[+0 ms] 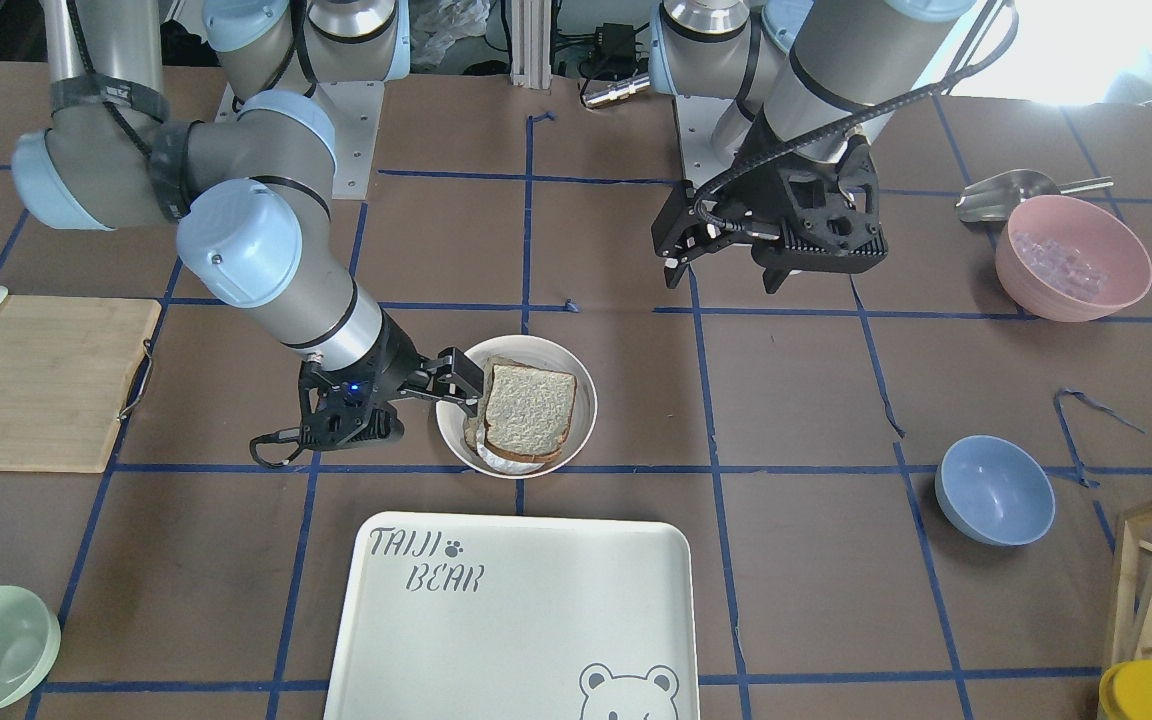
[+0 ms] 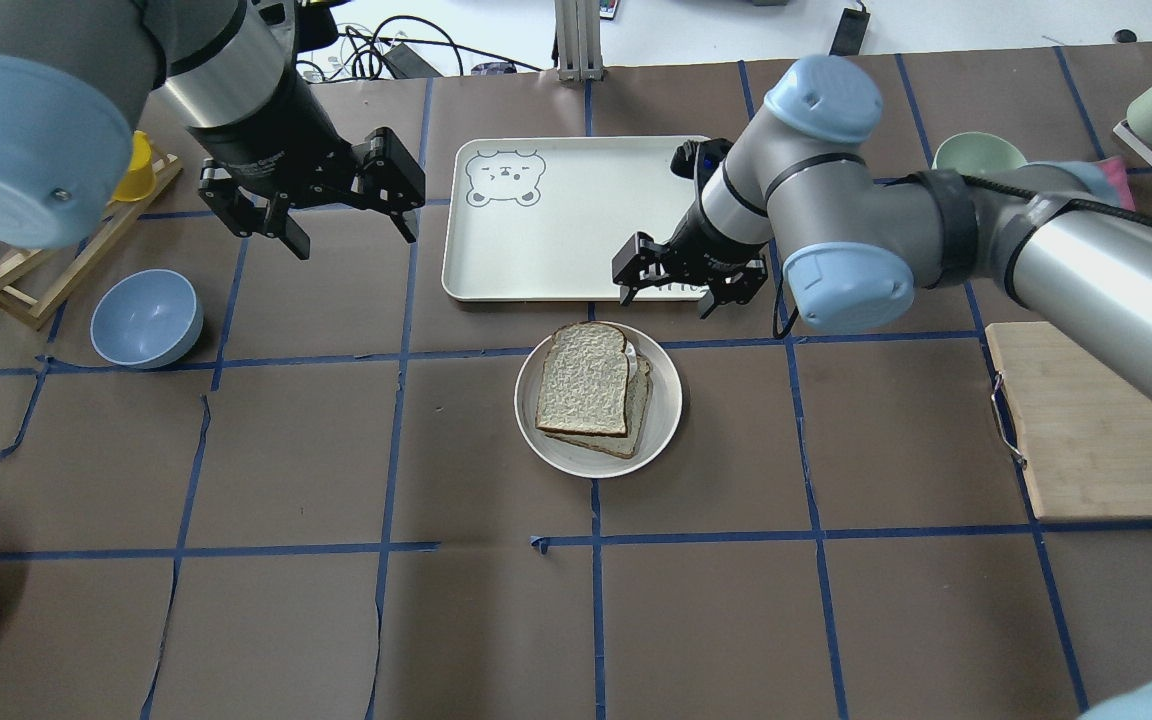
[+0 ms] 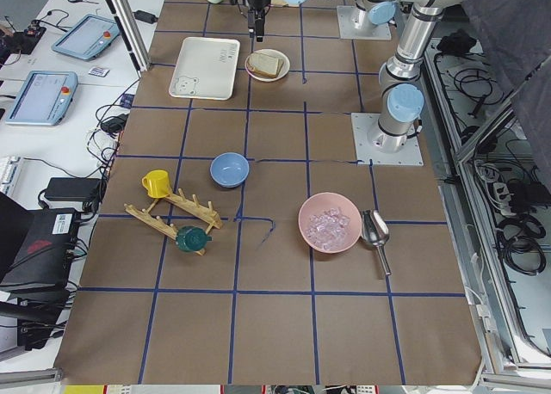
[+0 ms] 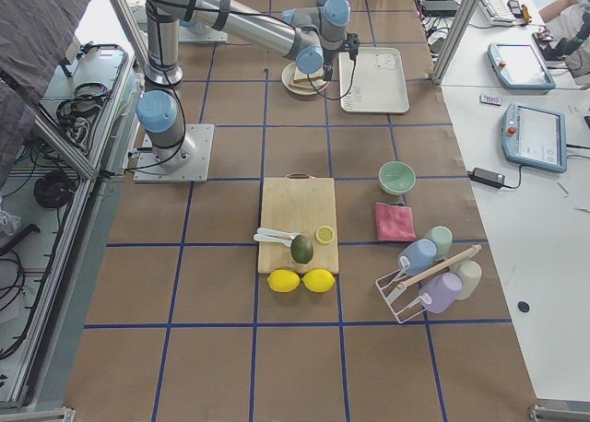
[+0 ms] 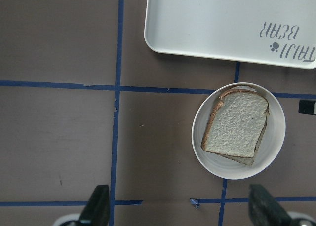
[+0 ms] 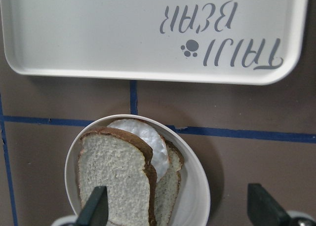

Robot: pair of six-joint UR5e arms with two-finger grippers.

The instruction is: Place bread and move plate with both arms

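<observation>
The cream plate (image 2: 671, 400) sits mid-table, just in front of the tray. The thick pale bread (image 2: 584, 378) lies in it on top of a thinner brown slice (image 2: 638, 425). My right gripper (image 2: 671, 298) is open and empty. It hovers over the plate's edge on the tray side. In the right wrist view the bread (image 6: 113, 181) and plate rim (image 6: 200, 186) lie below my right gripper (image 6: 177, 208). My left gripper (image 2: 351, 235) is open and empty, high and left of the tray. The left wrist view shows the plate (image 5: 276, 137) from well above.
The "TAIJI BEAR" tray (image 2: 536, 250) lies beyond the plate. A blue bowl (image 2: 146, 318) and a wooden rack (image 2: 26, 270) are at the left. A cutting board (image 2: 1096, 420) and a green bowl (image 2: 979, 155) are at the right. A pink bowl (image 1: 1073, 258) stands near my left arm.
</observation>
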